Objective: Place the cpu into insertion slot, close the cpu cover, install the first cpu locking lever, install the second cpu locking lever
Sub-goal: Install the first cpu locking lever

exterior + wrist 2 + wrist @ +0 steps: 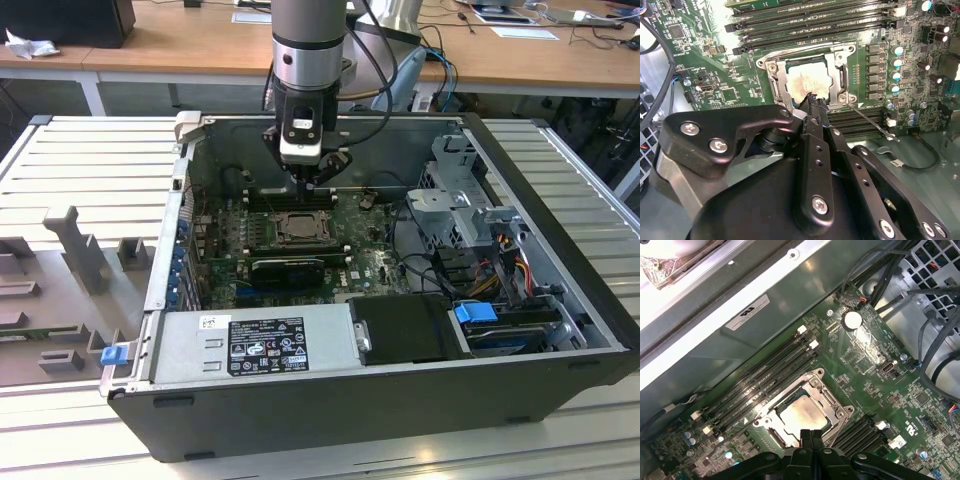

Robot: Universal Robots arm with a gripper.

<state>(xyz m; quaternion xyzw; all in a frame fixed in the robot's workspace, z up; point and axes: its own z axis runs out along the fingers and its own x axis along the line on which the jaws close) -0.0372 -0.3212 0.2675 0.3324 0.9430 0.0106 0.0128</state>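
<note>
**Arm [308, 45] upright, gripper [313, 183] aimed straight down and closed**

The arm drops vertically from the top edge of the exterior view. Its grey wrist segment [308, 68] ends in a black and white mount [301, 135], and the gripper hangs directly below it. In both wrist views the two black fingers [806, 439] lie flat against each other, tips meeting with nothing between them. In the second wrist view the black linkage bars [740, 130] sit folded inward on either side of the fingers

Surface: ribbed grey metal table [90, 160] under the open computer case [380, 410] | behind the case: wooden desks [180, 45] with papers [525, 32] | beside the case, exterior view's left: grey moulded fixture [75, 250] | light: even, bright
</note>
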